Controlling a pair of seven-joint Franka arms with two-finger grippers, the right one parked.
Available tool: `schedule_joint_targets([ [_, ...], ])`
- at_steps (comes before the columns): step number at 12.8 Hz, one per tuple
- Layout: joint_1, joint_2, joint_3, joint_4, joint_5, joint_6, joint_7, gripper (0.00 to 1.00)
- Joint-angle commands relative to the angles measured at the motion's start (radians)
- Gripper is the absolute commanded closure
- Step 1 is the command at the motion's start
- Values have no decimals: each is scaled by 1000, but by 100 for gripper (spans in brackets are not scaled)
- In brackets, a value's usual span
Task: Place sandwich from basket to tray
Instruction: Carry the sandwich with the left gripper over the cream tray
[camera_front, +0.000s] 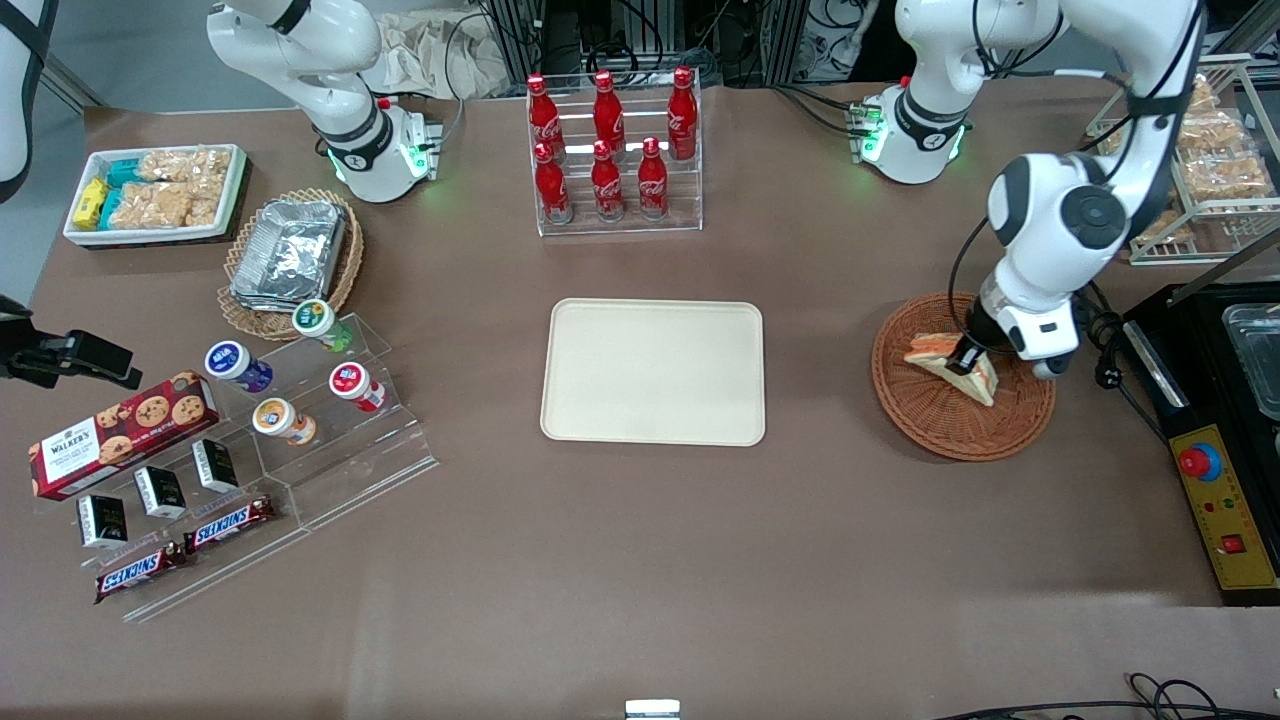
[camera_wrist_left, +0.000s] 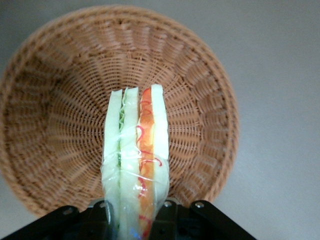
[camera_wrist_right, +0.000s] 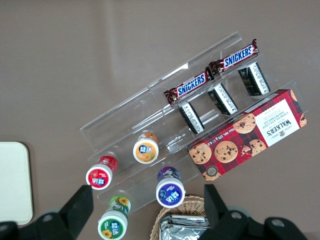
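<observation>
The sandwich (camera_front: 950, 362) is a wrapped wedge of pale bread with orange-red and green layers, held over the reddish-brown wicker basket (camera_front: 930, 415) at the working arm's end of the table. My left gripper (camera_front: 968, 355) is shut on it, one finger pressing each bread face. In the left wrist view the sandwich (camera_wrist_left: 136, 160) stands on edge between the black fingers (camera_wrist_left: 172, 220), with the basket (camera_wrist_left: 60, 115) below it; whether it still touches the weave I cannot tell. The cream-beige tray (camera_front: 653, 371) lies bare at the table's middle, beside the basket.
A rack of red cola bottles (camera_front: 612, 150) stands farther from the front camera than the tray. A black control box (camera_front: 1225, 500) with a red button sits beside the basket. Toward the parked arm's end are a tan basket of foil containers (camera_front: 290, 250), acrylic snack shelves (camera_front: 300, 420) and a white bin (camera_front: 155, 192).
</observation>
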Motion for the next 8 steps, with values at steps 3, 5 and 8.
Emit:
schedule_joint_targets([
  [3,-3,-7,0,467,4,-592,109,100],
  [5,-4,-6,-24,613,-7,-745,227,100],
  [8,-1,-40,-124,640,-36,-793,428,100],
])
